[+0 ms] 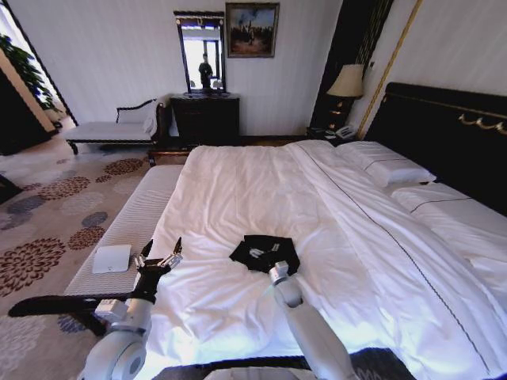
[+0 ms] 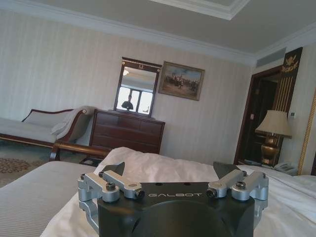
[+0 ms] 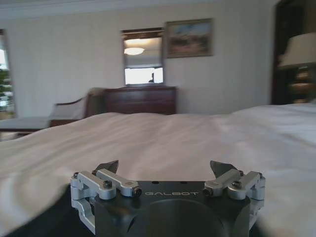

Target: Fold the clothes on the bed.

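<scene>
The clothes [image 1: 264,252], a black T-shirt, lie bunched in a small heap on the near half of the bed [image 1: 238,182]. My right gripper [image 1: 278,271] is moving fast over the heap. In the right wrist view that gripper [image 3: 165,169] is open, nothing sits between its fingers, and dark fabric [image 3: 39,219] shows beneath it. My left gripper [image 1: 162,252] hovers open over the bed's left edge, well left of the shirt. The left wrist view has the same gripper [image 2: 170,171] open and holding nothing.
A white striped bench [image 1: 131,222] runs along the bed's left side with a white flat object [image 1: 111,259] on it. Pillows [image 1: 388,168] and a dark headboard [image 1: 444,131] are at the right. A dresser [image 1: 206,119] and chaise [image 1: 111,131] stand by the far wall.
</scene>
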